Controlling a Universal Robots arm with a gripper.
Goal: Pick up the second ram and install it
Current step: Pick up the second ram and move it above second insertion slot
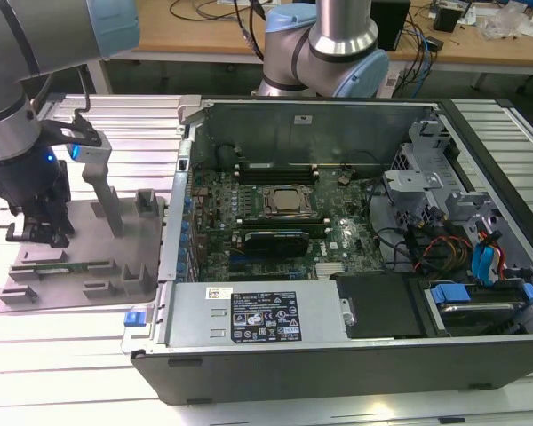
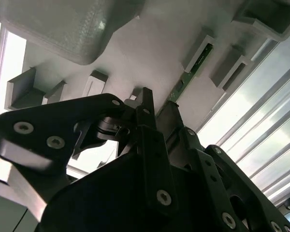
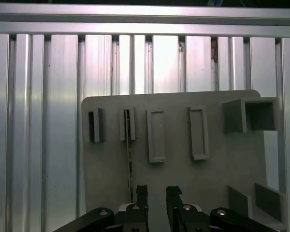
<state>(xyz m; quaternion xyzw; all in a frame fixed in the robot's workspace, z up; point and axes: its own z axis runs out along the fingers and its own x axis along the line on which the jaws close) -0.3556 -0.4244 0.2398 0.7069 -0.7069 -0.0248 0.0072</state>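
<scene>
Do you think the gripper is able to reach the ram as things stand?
Probably yes: the gripper hangs just over the ram, jaws apart, and nothing covers the ram in its tray.

**Tool** (image 3: 157, 189): black, its links dotted with silver screw heads. **Holder tray** (image 3: 222, 169) beneath the tool: uniform matt grey. **Ram** (image 2: 194, 71), just beside the tool's fingertips: green. **Surface** (image 3: 48, 96) under the tray: bright silver metal, ribbed in parallel stripes.

In the exterior view, a blue light (image 1: 49, 158) glows just above the tool. The arm (image 1: 342, 22) is silver with pale blue joint covers. Well apart from the tool:

- computer case (image 1: 355, 373), black
- motherboard (image 1: 342, 235), green, with a silver CPU (image 1: 289, 200)
- power supply (image 1: 195, 319), grey, bearing a black label (image 1: 262, 327) with white print
- cables (image 1: 480, 257), red and blue
</scene>
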